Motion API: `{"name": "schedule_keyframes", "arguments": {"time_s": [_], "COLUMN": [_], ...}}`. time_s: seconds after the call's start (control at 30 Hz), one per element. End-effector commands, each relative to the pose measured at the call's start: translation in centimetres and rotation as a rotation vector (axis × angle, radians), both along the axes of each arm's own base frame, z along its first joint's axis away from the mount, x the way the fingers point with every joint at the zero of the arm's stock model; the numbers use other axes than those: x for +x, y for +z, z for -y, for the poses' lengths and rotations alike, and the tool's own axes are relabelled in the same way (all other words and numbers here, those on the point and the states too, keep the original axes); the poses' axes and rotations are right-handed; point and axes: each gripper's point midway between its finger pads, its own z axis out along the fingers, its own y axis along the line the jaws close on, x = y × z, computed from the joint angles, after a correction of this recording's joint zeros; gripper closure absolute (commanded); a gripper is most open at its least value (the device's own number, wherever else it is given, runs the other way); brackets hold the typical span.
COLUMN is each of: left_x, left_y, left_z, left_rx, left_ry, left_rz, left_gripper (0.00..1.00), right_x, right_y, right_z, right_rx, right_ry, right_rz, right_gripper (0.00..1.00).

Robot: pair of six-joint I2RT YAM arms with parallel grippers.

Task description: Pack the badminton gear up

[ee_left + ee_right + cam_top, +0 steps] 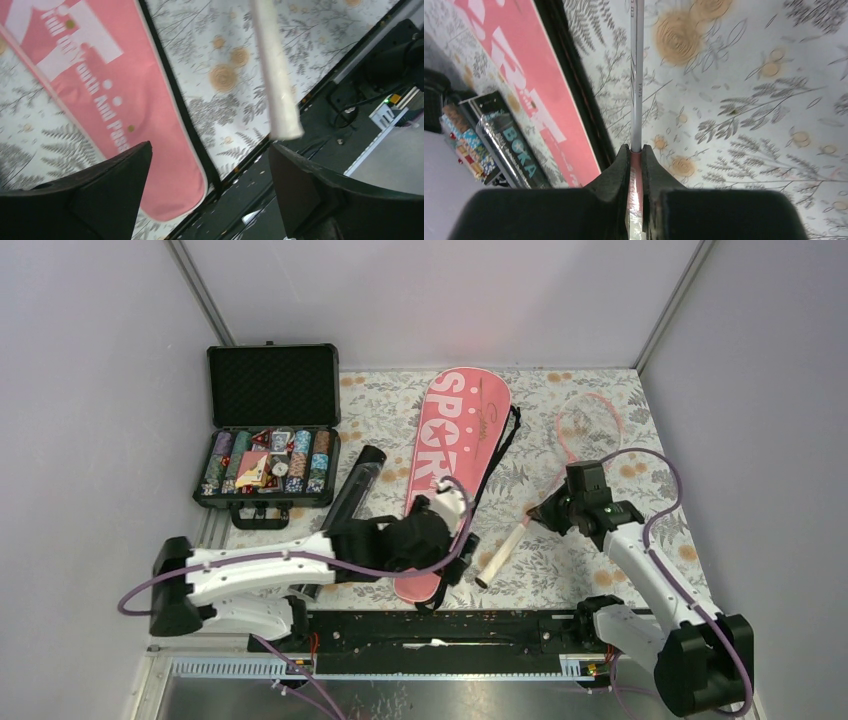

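Note:
A pink-framed racket (503, 552) is held slanted above the flowered cloth, head far right, white handle pointing near. My right gripper (543, 512) is shut on its thin shaft (636, 75) just above the handle, fingertips (621, 165) pressed to both sides. The pink "SPORT" racket bag (450, 440) lies lengthwise in the middle. My left gripper (455, 540) hangs open above the bag's near end (125, 100), with nothing between its fingers (100, 195); the racket handle's end (277, 75) shows just beyond its right finger. A long black tube (355, 490) with teal lettering (514, 150) lies left of the bag.
An open black case of colourful poker chips (270, 455) stands at the far left. A black rail (440, 625) runs along the near table edge under both arms. Grey walls close in the back and sides.

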Motion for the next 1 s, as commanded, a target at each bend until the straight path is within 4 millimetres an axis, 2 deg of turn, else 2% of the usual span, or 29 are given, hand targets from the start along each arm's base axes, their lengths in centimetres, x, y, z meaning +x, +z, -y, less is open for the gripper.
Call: {"name": "schedule_keyframes", "arguments": {"time_s": [0.0, 0.1, 0.23, 0.37, 0.5, 0.57, 0.6, 0.67, 0.73, 0.77, 0.87, 0.9, 0.97], "left_x": [0.3, -0.4, -0.7, -1.5, -0.9, -1.0, -1.1, -1.3, -1.4, -1.6, -2.1, -2.3, -2.4], "left_y": [3.5, 3.7, 2.3, 0.1, -3.0, -4.0, -4.3, -4.2, -4.1, -4.5, -4.8, -4.6, -4.0], "left_z": [5.2, 7.4, 9.2, 10.4, 10.1, 9.8, 9.8, 9.5, 9.1, 8.7, 8.6, 8.6, 8.6], "left_rx": [-0.071, -0.058, -0.004, 0.035, 0.128, 0.154, 0.159, 0.152, 0.137, 0.135, 0.05, 0.012, -0.079], "left_ry": [0.006, -0.026, -0.03, -0.07, -0.035, -0.024, -0.022, -0.011, 0.005, 0.01, 0.03, 0.028, 0.057], "left_rz": [0.078, 0.086, 0.068, 0.023, 0.017, 0.0, -0.008, -0.02, -0.034, -0.048, -0.129, -0.157, -0.215], "left_gripper": [0.05, 0.04, 0.05, 0.08, 0.14, 0.25, 0.39, 0.58, 0.73, 0.8, 0.95, 0.99, 1.0], "right_x": [-0.7, -1.0, -1.0, -1.2, -1.2, -1.2, -1.1, -1.0, -0.8, -0.7, -0.3, -0.2, 0.0], "right_y": [1.5, 2.6, 3.8, 4.4, 5.2, 5.2, 5.3, 5.5, 5.7, 4.8, 4.7, 4.8, 5.2], "right_z": [-2.3, -2.7, -3.2, -3.8, -4.6, -4.6, -4.7, -5.2, -6.1, -6.0, -6.1, -6.2, -5.8], "right_rx": [0.084, 0.092, 0.13, 0.151, 0.16, 0.145, 0.141, 0.133, 0.125, 0.118, 0.11, 0.114, 0.101], "right_ry": [0.01, 0.006, 0.018, 0.063, 0.16, 0.186, 0.206, 0.275, 0.386, 0.386, 0.394, 0.399, 0.38], "right_rz": [0.031, 0.064, 0.107, 0.136, 0.212, 0.245, 0.265, 0.315, 0.4, 0.407, 0.464, 0.479, 0.497], "right_gripper": [0.98, 0.98, 0.98, 0.96, 0.88, 0.87, 0.87, 0.86, 0.83, 0.83, 0.79, 0.74, 0.59]}}
